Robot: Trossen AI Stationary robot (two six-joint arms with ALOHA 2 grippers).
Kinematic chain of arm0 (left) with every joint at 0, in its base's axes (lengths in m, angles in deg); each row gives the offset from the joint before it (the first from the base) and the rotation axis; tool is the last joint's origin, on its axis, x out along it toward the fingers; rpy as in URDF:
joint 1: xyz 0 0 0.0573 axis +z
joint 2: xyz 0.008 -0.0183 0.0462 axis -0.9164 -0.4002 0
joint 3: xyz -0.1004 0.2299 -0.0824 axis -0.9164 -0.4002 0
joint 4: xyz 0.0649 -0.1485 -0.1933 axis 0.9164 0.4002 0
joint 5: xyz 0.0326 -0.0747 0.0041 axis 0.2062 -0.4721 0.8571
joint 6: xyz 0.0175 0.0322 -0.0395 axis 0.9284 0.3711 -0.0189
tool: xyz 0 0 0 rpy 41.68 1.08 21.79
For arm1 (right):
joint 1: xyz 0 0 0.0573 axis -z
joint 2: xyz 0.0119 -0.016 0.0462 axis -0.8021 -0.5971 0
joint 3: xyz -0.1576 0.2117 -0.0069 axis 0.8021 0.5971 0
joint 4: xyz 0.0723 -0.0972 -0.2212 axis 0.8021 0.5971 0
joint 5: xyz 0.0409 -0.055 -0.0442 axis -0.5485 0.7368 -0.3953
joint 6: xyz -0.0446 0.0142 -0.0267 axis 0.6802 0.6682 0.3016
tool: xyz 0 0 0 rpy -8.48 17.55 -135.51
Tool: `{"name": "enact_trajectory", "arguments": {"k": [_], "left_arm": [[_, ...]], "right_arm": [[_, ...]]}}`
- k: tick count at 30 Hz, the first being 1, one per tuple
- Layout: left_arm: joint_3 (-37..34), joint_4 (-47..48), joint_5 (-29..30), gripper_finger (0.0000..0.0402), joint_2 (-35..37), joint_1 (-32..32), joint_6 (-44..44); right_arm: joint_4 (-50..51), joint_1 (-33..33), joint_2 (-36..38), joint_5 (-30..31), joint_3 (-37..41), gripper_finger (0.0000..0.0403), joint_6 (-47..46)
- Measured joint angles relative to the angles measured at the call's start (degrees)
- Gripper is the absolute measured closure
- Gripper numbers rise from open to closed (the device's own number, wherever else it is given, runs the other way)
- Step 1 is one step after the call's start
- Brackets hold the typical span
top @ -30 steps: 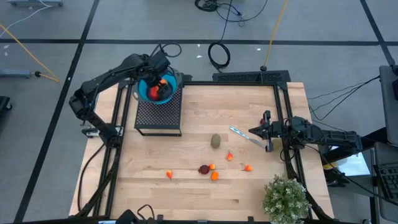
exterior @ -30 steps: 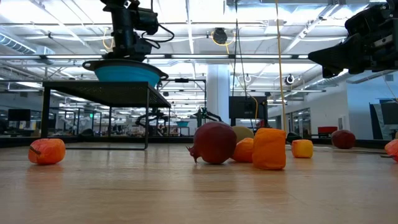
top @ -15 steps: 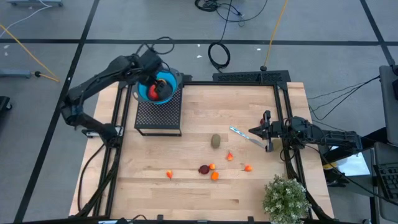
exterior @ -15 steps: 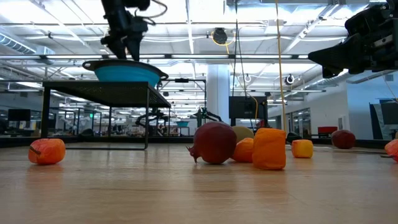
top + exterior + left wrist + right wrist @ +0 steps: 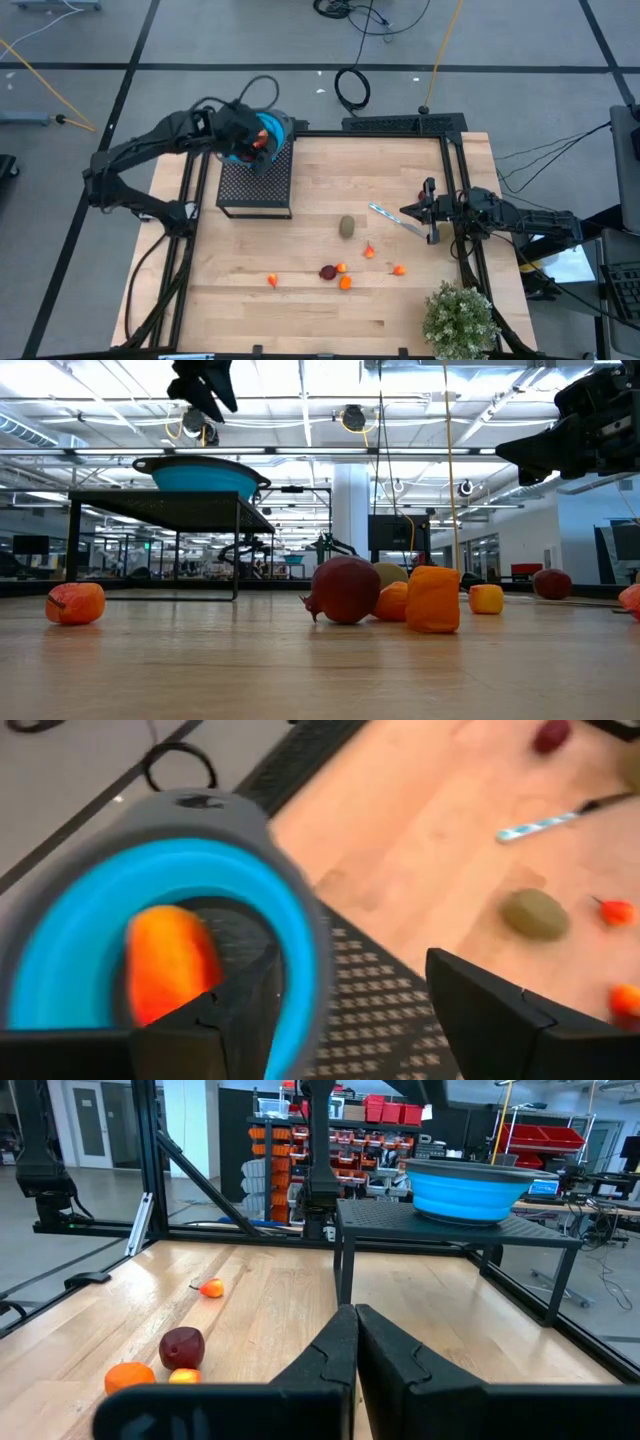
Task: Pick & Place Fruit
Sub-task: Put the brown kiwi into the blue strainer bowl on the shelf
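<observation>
A red-orange fruit (image 5: 168,963) lies inside the blue bowl (image 5: 270,130), which stands on a black mesh stand (image 5: 255,182) at the table's far left. My left gripper (image 5: 345,1020) hangs open above the bowl's near rim with nothing between its fingers; the low view shows it high over the bowl (image 5: 205,385). On the wood lie a brownish-green oval fruit (image 5: 347,226), a dark red fruit (image 5: 327,271) and several tiny orange fruits (image 5: 346,283). My right gripper (image 5: 405,212) waits shut at the right edge, held level above the table.
A thin silvery-blue utensil (image 5: 392,217) lies on the wood just below my right gripper's tips. A bushy potted plant (image 5: 460,318) stands at the near right corner. Black frame rails (image 5: 455,200) run along the table's left, right and far sides.
My left gripper has risen out of the blue bowl and drawn a little toward the right and the near side, tipping less steeply down. The red-orange fruit has stayed in the bowl.
</observation>
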Motion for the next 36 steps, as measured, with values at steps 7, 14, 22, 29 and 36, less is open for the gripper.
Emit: {"name": "enact_trajectory", "arguments": {"k": [7,14,22,29,36], "left_arm": [[0.00,-0.17,1.39,0.0188,-0.19,-9.66,-1.61],[0.00,-0.17,5.74,0.0222,-0.19,-19.17,-5.35],[0.00,-0.33,13.56,0.0273,-0.19,-29.89,-5.29],[-4.58,-9.32,14.60,0.0336,-0.09,-36.68,0.02],[-13.39,-19.21,14.53,0.0394,-0.01,-39.16,0.49]], "right_arm": [[0.00,-0.01,-0.01,-0.01,0.00,0.0403,0.00],[-0.02,-0.01,0.00,0.00,0.01,0.0403,0.02],[-2.93,0.01,-0.01,-0.11,0.01,0.0403,0.04],[-4.32,-0.01,-0.01,-0.24,0.02,0.0403,0.03],[-4.30,0.00,-0.01,-0.27,0.02,0.0403,-0.04]]}}
